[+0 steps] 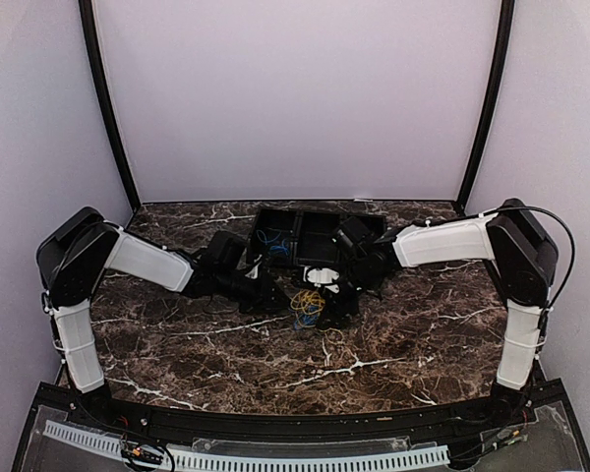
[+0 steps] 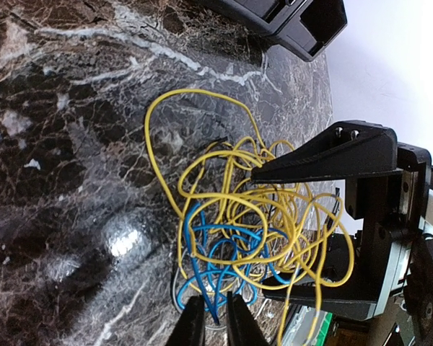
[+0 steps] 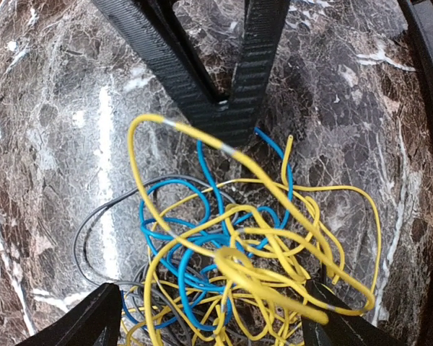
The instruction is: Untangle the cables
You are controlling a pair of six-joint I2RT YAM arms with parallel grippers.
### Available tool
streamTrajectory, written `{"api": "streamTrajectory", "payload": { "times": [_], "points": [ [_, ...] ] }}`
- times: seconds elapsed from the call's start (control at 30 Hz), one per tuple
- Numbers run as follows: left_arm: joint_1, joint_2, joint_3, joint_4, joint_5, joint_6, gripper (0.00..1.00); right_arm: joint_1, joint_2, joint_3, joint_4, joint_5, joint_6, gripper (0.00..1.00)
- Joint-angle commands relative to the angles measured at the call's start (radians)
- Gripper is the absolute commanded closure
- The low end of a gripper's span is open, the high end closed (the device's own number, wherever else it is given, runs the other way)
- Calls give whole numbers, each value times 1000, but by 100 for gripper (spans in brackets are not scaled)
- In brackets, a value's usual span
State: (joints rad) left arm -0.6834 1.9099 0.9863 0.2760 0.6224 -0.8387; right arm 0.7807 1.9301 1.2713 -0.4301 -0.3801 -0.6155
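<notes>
Barely begun: the cables [image 3: 224, 258] lie knotted between the spread fingers of my right gripper [image 3: 213, 313]; my left gripper [image 2: 215, 308] pinches a blue strand [image 2: 204, 288].

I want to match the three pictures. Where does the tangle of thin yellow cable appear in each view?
Top external: the tangle of thin yellow cable lies at the middle of the table, between the two hands.
Left wrist: the tangle fills the centre and right.
Right wrist: the tangle fills the lower centre and right.
Shared landmark: the left hand, its black fingertips at the tangle's edge.
</notes>
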Motion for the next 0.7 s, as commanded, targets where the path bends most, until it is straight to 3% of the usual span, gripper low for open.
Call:
{"api": "streamTrajectory", "payload": {
  "times": [0.0,0.27,0.37,0.5,0.67],
  "points": [
    [-2,20,6,13,18,2,88,9,-3,-9,42,3,9,13],
    [-2,3,23,-5,-5,30,100,9,10,-20,52,-1,15,14],
    [-2,-50,36,-57,-32,72,100,10,23,-37,64,7,14,20],
    [-2,-155,110,-210,-91,217,100,8,43,-60,95,23,24,49],
    [13,-297,184,-412,-213,314,100,6,57,-86,115,14,22,99]
  ]
}}
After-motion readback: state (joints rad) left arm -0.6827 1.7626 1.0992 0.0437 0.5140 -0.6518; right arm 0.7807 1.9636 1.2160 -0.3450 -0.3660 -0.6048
